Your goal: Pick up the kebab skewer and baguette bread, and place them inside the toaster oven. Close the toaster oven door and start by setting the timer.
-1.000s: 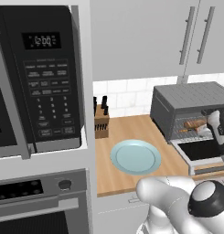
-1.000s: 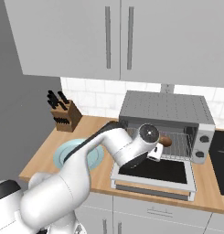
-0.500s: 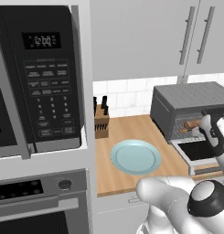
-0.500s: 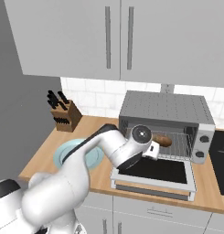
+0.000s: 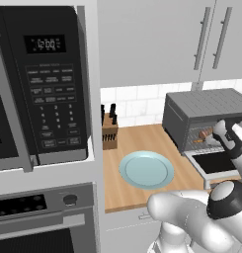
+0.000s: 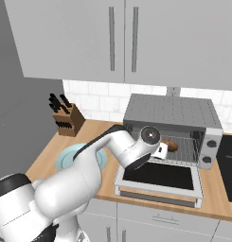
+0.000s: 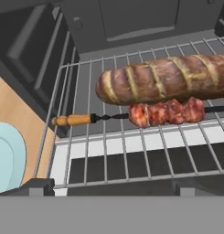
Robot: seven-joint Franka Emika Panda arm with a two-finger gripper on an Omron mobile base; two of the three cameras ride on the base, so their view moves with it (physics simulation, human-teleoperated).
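Kitchen setting: a wooden bench (image 6: 217, 201) under white wall cabinets carries the toaster oven (image 6: 172, 118), a pale blue plate (image 5: 146, 169) and a knife block (image 6: 67, 120). On the wire rack (image 7: 131, 155) the baguette bread (image 7: 166, 78) lies farther inside and the kebab skewer (image 7: 145, 114) just in front of it, apparently touching, their long axes parallel and running across the oven's width. The pincer (image 6: 161, 151) is at the oven mouth with jaws spread wide and holding nothing, its camera looking down onto the rack. The toaster oven door (image 6: 157, 177) is folded down flat, directly below the wrist. Judgement: loading is complete; door closing comes next. The door's free front edge lies nearer the base and lower than the pincer, so the hand must clear the opening first. The dials (image 6: 211, 144) sit on the oven's right panel, clear of the door's swing
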